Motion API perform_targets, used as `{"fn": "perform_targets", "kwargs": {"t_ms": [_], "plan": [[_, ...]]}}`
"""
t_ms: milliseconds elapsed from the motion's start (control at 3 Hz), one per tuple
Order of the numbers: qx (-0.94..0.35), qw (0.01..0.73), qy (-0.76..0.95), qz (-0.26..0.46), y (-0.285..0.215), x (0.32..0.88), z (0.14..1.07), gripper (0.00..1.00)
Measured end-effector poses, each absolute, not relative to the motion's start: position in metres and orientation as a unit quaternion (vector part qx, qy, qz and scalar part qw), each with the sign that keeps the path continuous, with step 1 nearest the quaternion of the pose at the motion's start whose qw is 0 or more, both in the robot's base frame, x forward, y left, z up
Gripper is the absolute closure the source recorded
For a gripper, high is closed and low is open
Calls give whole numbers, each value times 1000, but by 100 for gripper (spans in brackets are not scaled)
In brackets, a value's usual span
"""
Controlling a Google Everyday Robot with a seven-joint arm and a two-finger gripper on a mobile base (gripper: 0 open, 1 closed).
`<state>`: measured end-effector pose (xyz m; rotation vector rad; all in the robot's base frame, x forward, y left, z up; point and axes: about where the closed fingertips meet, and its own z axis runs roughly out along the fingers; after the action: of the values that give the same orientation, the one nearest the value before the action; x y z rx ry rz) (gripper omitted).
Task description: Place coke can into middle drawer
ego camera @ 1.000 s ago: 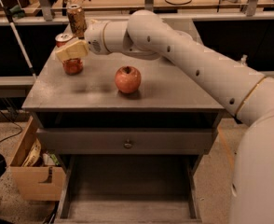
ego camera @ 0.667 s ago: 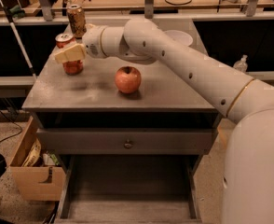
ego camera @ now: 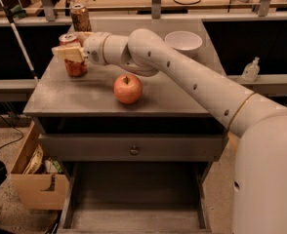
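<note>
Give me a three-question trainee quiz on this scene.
1. True or false: the coke can lies in the open drawer.
2. Where is the hand? A) in the drawer B) at the coke can C) on the floor
3. Fill in: the fruit in front of the arm is an ____.
Key: 1 false, it stands on the cabinet top; 2 B; 3 apple.

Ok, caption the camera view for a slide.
Gripper at the coke can near an apple, middle drawer open below.
</note>
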<state>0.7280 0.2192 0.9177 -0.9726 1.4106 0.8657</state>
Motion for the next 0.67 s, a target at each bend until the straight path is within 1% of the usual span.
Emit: {"fn": "perform_targets", "kwargs": {"t_ms": [667], "plan": [[-417,572,600,373,225,725,918,89]]}}
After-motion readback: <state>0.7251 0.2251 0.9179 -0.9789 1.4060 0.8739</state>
